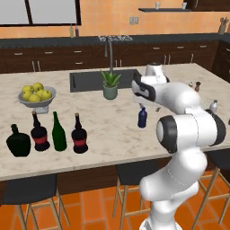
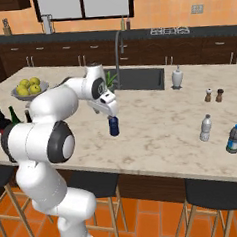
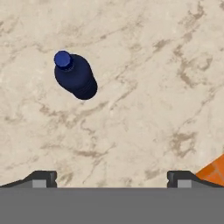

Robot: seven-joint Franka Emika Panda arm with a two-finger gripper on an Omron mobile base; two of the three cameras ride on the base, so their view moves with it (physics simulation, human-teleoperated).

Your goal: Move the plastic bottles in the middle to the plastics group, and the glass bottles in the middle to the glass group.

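The glass bottles (image 1: pixel 59 133) were already gathered beside the flask (image 1: pixel 18 141) (seemingly sorted). The blue bottle (image 1: pixel 142 117) was left mid-worktop (image 1: pixel 108 130), well apart from the clear bottle (image 2: pixel 206 128). The end effector (image 3: pixel 112 177) was held open, empty, above it.

No words, numbers or signs showing clearly enough to read. Two round dark bottles (image 1: pixel 40 133) (image 1: pixel 79 136) on worktop (image 1: pixel 117 134) wearing red labels, but labels looking plain, no letters showing. Blue bottle (image 2: pixel 233 139) at far right wearing pale band, too small to read. Small dark-blue bottle (image 3: pixel 75 75) showing no print from above.
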